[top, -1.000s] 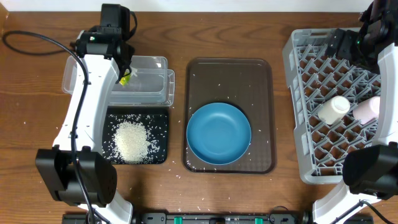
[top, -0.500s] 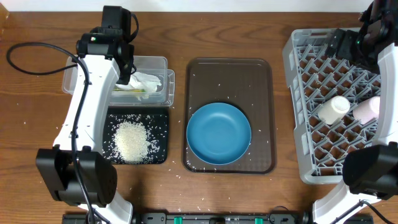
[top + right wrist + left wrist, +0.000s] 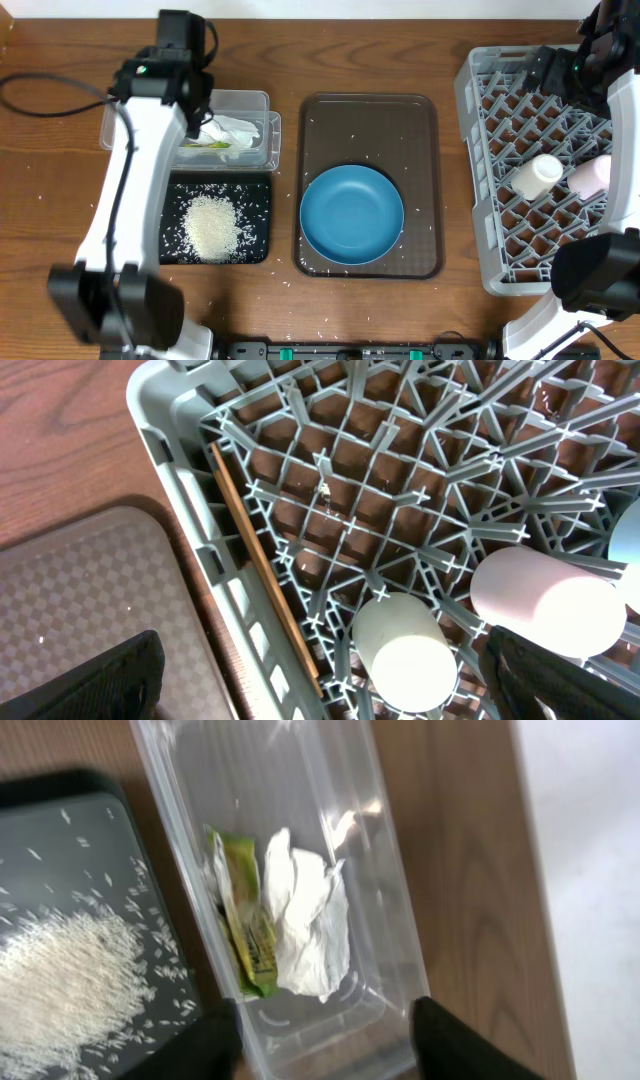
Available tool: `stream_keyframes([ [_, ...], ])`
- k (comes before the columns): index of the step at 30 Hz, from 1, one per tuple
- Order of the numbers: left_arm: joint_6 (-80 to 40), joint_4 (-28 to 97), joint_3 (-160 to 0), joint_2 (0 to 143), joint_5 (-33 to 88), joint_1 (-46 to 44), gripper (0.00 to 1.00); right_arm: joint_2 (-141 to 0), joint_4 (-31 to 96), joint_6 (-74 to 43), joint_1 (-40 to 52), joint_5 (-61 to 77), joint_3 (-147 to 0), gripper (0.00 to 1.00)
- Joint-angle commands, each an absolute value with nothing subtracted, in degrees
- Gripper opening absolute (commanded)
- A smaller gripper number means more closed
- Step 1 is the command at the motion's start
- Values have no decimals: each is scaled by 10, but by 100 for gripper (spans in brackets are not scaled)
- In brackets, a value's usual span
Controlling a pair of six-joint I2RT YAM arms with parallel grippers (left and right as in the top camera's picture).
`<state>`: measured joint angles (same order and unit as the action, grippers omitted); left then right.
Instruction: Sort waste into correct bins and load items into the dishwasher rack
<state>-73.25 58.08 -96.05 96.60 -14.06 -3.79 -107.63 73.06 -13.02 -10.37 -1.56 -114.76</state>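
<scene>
Two waste pieces sit in the clear tub (image 3: 190, 810): tissue (image 3: 310, 925) and snack wrapper (image 3: 245, 925), side by side and touching. Left pincer (image 3: 325, 1040) hangs over the tub's end, fingers spread, nothing between them. Reads as the release point of the waste step.

Rice heap (image 3: 211, 227) is on the black tray (image 3: 258, 190), just beside the tub. Stray grains lie on the tabletop (image 3: 400, 50) and on the brown tray (image 3: 370, 125).

Rack (image 3: 474, 180) holds the white cup (image 3: 536, 173) and pink cup (image 3: 592, 175), lying side by side. Chopsticks (image 3: 262, 560) lie along the rack's inner wall. Right pincer (image 3: 320, 650) hovers over that corner, wide apart, empty. Can't make out the small dish.

Only the blue bowl (image 3: 351, 214) looks left to load. It sits on the brown tray, well apart from both pincers.

Next move, my guess: lift left clear of the tub, then take the bowl by its rim. Thin rim and a wide bowl, so a slip is the risk. It needs an open stretch of rack away from the cups.

Labels: dark print on the wrapper, too blurred to read. No other writing visible.
</scene>
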Motion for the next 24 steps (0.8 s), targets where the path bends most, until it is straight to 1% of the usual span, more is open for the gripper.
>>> stream_keyframes([
  [1, -715, 588, -966, 889, -240, -36, 69, -1079, 731, -137, -104, -21, -1149, 99],
  [5, -716, 628, -966, 834, -396, -35, 76, -1079, 731, -137, -104, -21, -1149, 99],
  [6, -716, 642, -966, 823, -429, -35, 77, -1079, 731, -137, -104, -21, -1149, 99],
  [7, -716, 653, -966, 814, -449, -34, 77, -1079, 731, -137, -104, -21, -1149, 99],
  [8, -716, 662, -966, 807, -460, -30, 80, -1079, 731, -137, -104, -21, -1149, 99],
  [12, -715, 691, -966, 792, -444, 4, 81, -1079, 731, -137, -104, -21, -1149, 99],
  [15, -715, 707, -966, 794, -416, 50, 81, -1079, 731, -137, -104, -21, -1149, 99],
  [19, -716, 724, -966, 800, -342, 145, 82, -1079, 731, -137, -104, -21, -1149, 99],
  [22, -716, 741, -966, 806, -296, 211, 87, -1079, 731, -137, -104, -21, -1149, 99],
  [24, -716, 760, -965, 809, -274, 245, 88, -1079, 731, -137, -104, -21, -1149, 99],
])
